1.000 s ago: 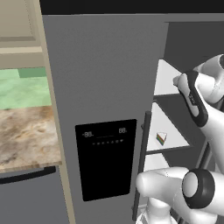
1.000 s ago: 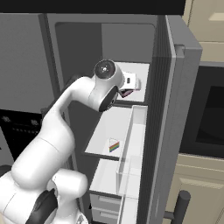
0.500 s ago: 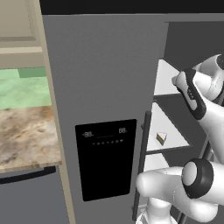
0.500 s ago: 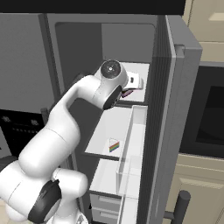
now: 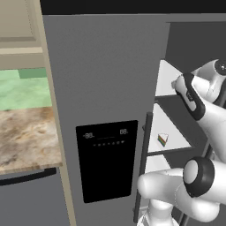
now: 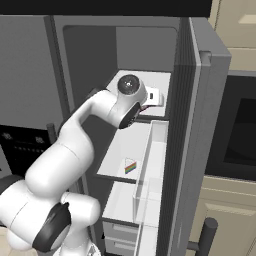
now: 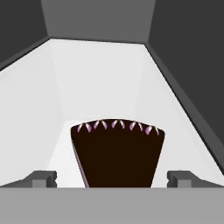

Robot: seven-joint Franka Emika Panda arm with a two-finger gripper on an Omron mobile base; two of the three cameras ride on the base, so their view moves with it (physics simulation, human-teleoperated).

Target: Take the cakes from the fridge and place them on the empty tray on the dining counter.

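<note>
Fridge [image 5: 101, 79] right door open. Fingers [image 7: 43, 178] spread wide, straddling dark wedge cake [image 7: 118, 153] on upper white shelf [image 7: 109, 83]; wide end faces fridge back, long axis along fingers. Rainbow-layered slice [image 6: 130, 167] on shelf below.

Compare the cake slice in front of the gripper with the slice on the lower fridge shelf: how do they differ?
The dark cake slice has a very dark top with small pink-white dots along its wide edge; the layered slice shows bright coloured stripes on its side. The dark one lies on the upper shelf, between the open gripper's fingertips; the layered one sits a shelf lower, far from the gripper. Both are wedges on white shelves.
</note>
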